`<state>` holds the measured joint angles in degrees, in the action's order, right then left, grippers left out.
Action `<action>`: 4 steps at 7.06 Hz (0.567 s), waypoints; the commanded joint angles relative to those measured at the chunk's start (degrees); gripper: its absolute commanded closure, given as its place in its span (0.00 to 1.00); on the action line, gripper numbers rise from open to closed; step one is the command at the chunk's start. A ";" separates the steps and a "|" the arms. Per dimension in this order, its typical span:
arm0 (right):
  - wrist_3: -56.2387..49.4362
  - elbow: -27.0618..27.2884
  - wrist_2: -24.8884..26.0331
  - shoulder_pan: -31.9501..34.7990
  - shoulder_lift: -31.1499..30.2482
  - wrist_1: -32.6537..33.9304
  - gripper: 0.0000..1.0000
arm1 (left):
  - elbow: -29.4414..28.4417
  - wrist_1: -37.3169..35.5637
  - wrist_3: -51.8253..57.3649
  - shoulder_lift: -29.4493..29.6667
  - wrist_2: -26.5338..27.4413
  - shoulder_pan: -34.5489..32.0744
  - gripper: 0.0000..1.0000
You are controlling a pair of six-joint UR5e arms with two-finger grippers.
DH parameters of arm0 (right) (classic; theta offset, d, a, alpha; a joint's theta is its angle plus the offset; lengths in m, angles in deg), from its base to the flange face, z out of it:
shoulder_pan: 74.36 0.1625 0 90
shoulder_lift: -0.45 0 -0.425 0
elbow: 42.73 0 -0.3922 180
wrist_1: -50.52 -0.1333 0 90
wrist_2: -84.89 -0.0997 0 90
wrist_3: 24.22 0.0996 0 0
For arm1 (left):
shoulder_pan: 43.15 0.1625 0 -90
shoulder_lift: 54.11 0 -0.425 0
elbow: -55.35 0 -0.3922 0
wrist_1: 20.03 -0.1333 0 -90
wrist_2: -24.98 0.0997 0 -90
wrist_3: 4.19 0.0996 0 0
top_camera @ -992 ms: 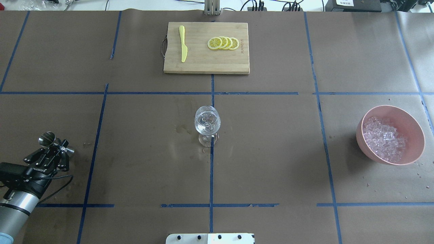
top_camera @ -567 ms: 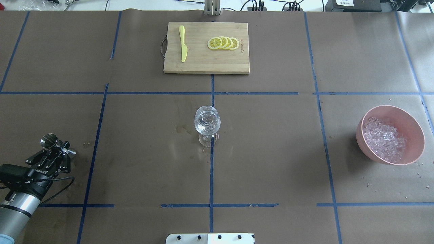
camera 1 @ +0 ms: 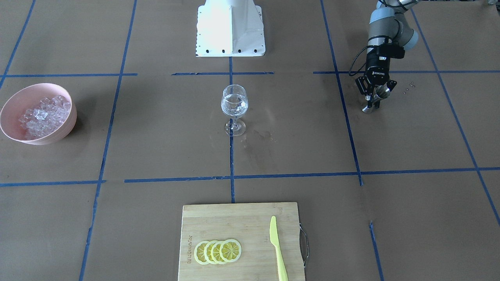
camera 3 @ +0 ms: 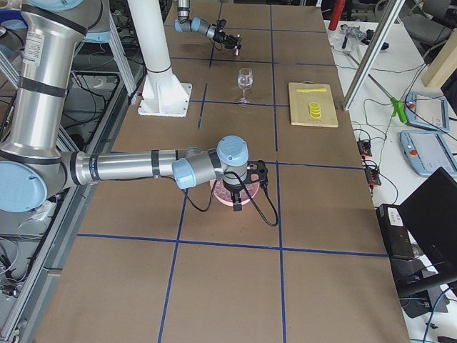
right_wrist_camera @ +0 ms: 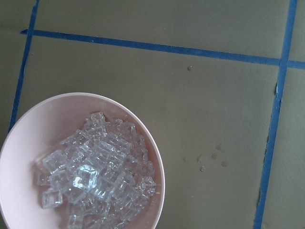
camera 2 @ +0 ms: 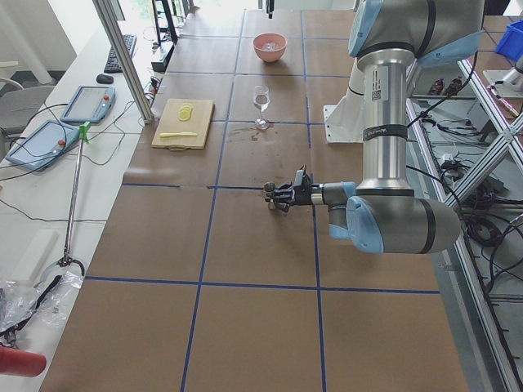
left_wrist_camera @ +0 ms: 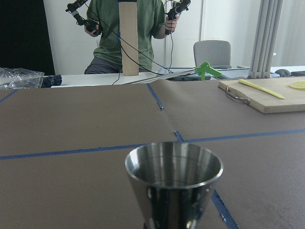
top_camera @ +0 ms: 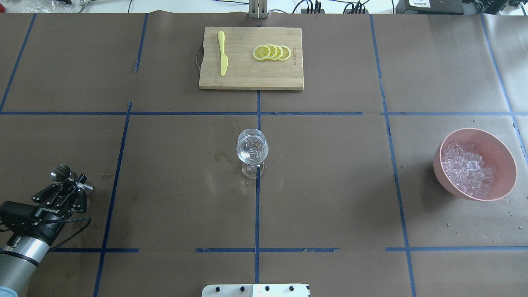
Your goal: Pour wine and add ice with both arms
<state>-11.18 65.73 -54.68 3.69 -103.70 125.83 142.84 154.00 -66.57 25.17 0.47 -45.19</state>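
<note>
Two grippers, only one legible. My left gripper (top_camera: 75, 184) is closed on the waist of a small steel double-cone jigger (top_camera: 62, 173), low over the brown paper-covered table (top_camera: 165, 206) near its left corner on my side. In the left wrist view only the jigger's upper cup shows, upright; its lower half is cut off by the frame edge and my fingers are out of sight. My right gripper (camera 3: 235, 193) appears at the top of the exterior left view and in the exterior right view, large and dark above the pink round bowl (top_camera: 500, 156), most of which it hides there; I cannot tell how its jaws stand. The clear, glassy ice cubes (right_wrist_camera: 95, 176) are heaped in that bowl, well to the right. The clear, colourless wine (camera 1: 234, 107) sits in the stemmed wine glass (top_camera: 252, 142) on the central blue tape line; whether cubes lie in it I cannot make out. Across the table, a wooden cutting board (top_camera: 247, 76) carries yellow lemon slices (top_camera: 272, 52) and a yellow plastic knife (top_camera: 222, 53).
</note>
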 commanded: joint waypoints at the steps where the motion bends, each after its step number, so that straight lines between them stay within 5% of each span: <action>1: -0.03 0.00 -0.09 0.00 0.00 -0.16 0.00 | -0.30 -0.01 -0.01 0.00 -0.01 0.10 0.57; 2: -0.12 0.00 0.00 0.00 0.00 -0.16 0.00 | -0.39 -0.01 0.16 0.00 -0.01 0.28 0.45; 3: -0.03 0.00 0.00 0.00 0.00 -0.07 0.00 | -0.21 0.08 0.25 0.00 -0.27 0.28 0.08; 4: -0.03 0.00 0.00 0.00 0.00 -0.16 0.00 | -0.21 0.08 0.60 -0.35 -0.36 0.28 0.01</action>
<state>-11.23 65.73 -54.69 3.68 -103.70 125.71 142.59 154.05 -66.29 25.08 0.26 -44.94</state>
